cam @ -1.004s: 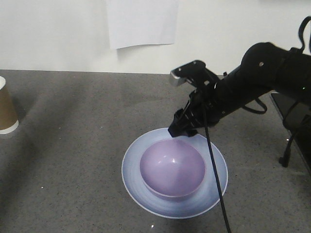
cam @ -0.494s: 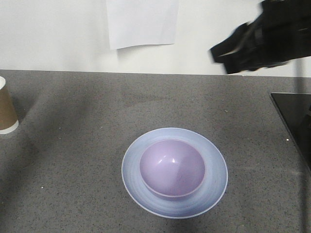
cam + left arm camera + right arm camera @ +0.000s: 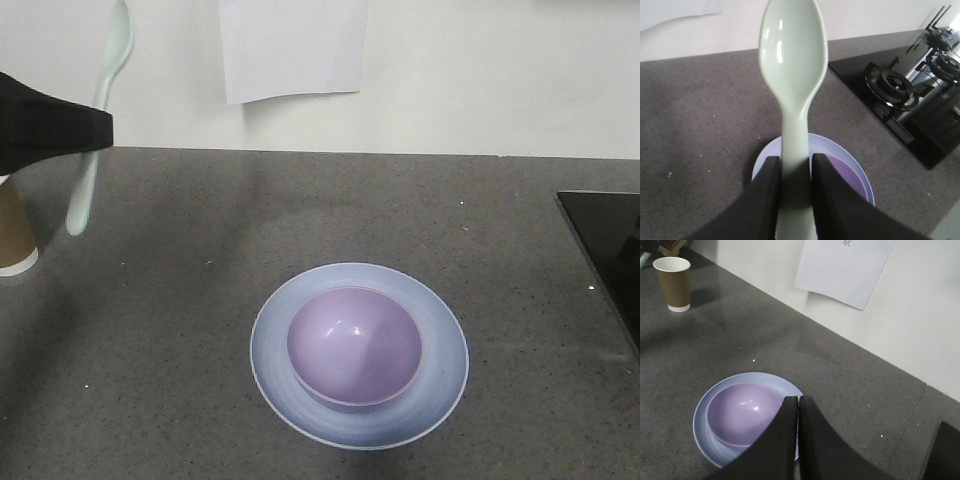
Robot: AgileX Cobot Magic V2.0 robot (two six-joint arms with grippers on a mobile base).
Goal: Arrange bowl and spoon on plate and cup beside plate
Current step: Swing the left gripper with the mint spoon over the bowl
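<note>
The lavender bowl (image 3: 354, 345) sits inside the pale blue plate (image 3: 274, 350) on the grey counter; both also show in the right wrist view as bowl (image 3: 742, 412) and plate (image 3: 702, 435). My left gripper (image 3: 795, 162) is shut on the handle of the mint-green spoon (image 3: 794, 55), held in the air with its head pointing away; in the front view the spoon (image 3: 95, 130) hangs at the upper left with the gripper (image 3: 95, 135) on it. The brown paper cup (image 3: 673, 284) stands at the far left. My right gripper (image 3: 798, 401) is shut with nothing in it, raised high and out of the front view.
A black stove top (image 3: 605, 250) with burners (image 3: 892, 87) lies at the counter's right end. A white paper sheet (image 3: 292, 45) hangs on the wall behind.
The right arm has lifted off the plate and left the front view. The left gripper has come into the front view at the upper left, carrying the spoon.
</note>
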